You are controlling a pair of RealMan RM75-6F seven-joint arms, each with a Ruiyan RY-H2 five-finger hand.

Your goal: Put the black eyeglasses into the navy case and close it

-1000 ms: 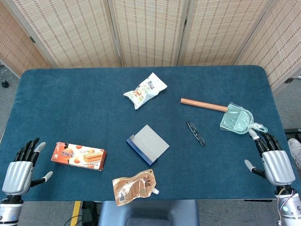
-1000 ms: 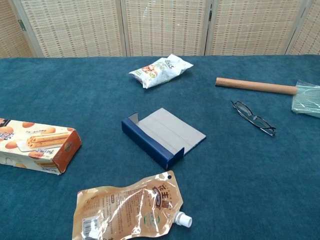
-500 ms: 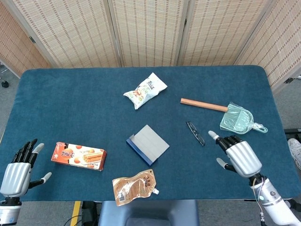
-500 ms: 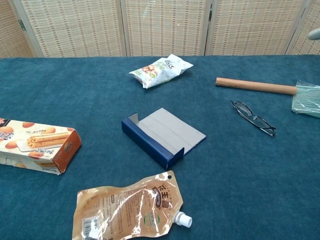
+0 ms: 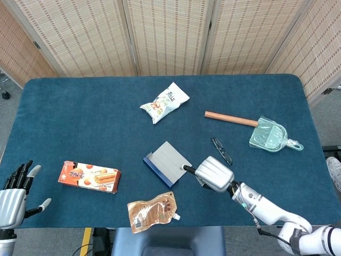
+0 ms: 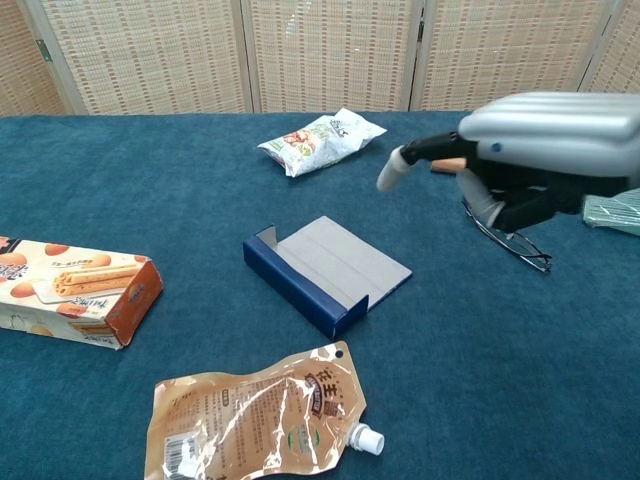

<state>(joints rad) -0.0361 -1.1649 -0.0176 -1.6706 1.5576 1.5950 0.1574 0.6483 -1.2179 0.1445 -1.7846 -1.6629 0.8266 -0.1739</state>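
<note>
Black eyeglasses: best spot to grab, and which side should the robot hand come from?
The thin black-framed eyeglasses lie flat and apart from the open navy rectangular case, so probably a top-down pinch across the middle of the frame, fingers either side of its long axis. The right robot hand is nearest, holding nothing; the wooden-handled dustpan leaves that side free.

I see soft, fuzzy blue cloth on the table (image 5: pixel 80 106). My right hand (image 5: pixel 214 174) has a shiny silver metal-looking back. At three o'clock, the stick (image 5: pixel 231 118) looks like smooth wood. The pouch (image 5: pixel 152 211) is shiny, crinkly plastic.
</note>
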